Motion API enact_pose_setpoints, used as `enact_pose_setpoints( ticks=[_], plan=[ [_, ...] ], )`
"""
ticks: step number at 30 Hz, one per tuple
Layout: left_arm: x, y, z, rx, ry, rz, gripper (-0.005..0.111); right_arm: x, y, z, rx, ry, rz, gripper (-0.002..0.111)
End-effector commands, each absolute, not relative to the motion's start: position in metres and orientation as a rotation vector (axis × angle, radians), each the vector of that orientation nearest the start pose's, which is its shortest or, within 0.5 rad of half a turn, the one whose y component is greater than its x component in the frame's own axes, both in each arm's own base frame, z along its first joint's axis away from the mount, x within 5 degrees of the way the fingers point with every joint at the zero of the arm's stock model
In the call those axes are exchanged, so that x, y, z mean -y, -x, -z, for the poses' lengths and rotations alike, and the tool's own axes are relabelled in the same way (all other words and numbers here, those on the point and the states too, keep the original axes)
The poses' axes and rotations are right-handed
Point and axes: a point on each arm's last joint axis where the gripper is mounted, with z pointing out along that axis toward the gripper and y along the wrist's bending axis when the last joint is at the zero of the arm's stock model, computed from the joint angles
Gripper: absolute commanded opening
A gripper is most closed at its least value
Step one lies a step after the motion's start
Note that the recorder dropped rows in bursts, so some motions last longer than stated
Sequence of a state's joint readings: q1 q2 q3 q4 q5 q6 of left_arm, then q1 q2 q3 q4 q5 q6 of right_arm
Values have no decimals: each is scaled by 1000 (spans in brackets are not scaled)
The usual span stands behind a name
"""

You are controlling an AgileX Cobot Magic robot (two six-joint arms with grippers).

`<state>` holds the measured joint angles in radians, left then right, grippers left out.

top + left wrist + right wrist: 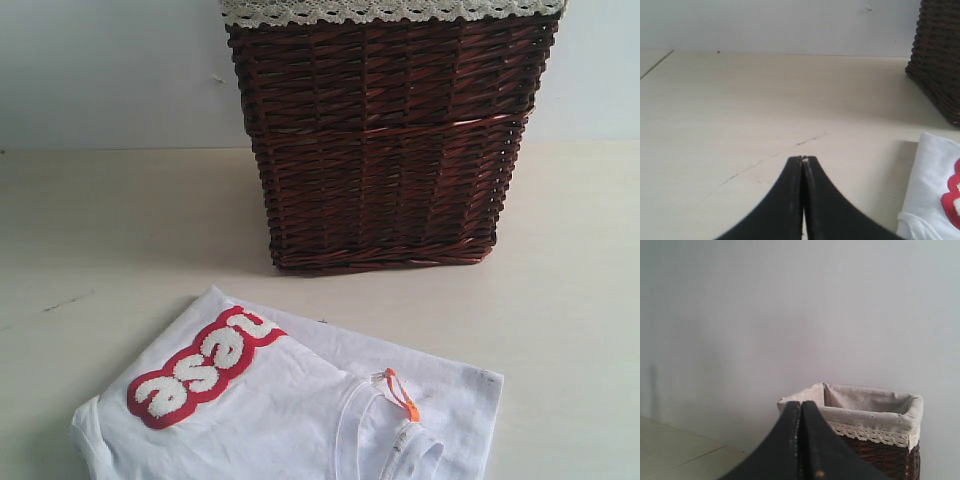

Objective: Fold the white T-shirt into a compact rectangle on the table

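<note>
Exterior view is showing the white T-shirt (290, 410) lying loosely folded on the table (100, 230), near the wicker basket (385, 150). The left gripper (803, 160) and right gripper (801, 404) are sitting pinched closed and empty. Folding probably is nearing its end; tidying would be calling for opened jaws.

1. A dark brown wicker basket (385, 140) is seen standing upright.
2. Its rim is covered by a cream lining (390, 10), edged with lace.
3. A plain pale wall (110, 70) is seen behind it.

Soft, even light — a faint shadow beside the basket (385, 150), all views mildly grainy
</note>
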<state>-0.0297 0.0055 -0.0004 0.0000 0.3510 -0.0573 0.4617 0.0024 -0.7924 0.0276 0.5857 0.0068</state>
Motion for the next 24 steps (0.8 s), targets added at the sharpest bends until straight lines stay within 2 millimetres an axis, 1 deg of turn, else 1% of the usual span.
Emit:
enact_pose_setpoints(
  ticks=[1,3,9,11,13,14,18,19,20,22,23,24],
  plan=[
    [2,-53,-181,-1836,35,71,0,21,46,-394,-1257,292,-423,0],
    [2,-53,-181,-1836,35,71,0,23,46,-397,-1217,285,-399,0],
    [2,-53,-181,-1836,35,71,0,23,47,-398,-1206,282,-400,0],
    [2,-53,-181,-1836,35,71,0,23,51,-406,-1123,222,-513,0],
    [2,-53,-181,-1836,35,71,0,23,51,-408,-1128,120,-669,0],
    [2,-53,-181,-1836,35,71,0,19,42,-404,-1228,114,-682,0],
    [2,-53,-181,-1836,35,71,0,1,12,-384,-1610,154,-643,0],
    [2,-53,-181,-1836,35,71,0,-5,1,-380,-1688,161,-632,0],
    [2,-53,-181,-1836,35,71,0,-8,-5,-378,-1723,162,-629,0],
    [2,-53,-181,-1836,35,71,0,-22,-26,-375,-1798,155,-668,1],
    [2,-53,-181,-1836,35,71,0,-27,-35,-374,-1824,150,-676,2],
    [2,-53,-181,-1836,35,71,0,-35,-50,-373,-1869,152,-669,5]
  ],
)
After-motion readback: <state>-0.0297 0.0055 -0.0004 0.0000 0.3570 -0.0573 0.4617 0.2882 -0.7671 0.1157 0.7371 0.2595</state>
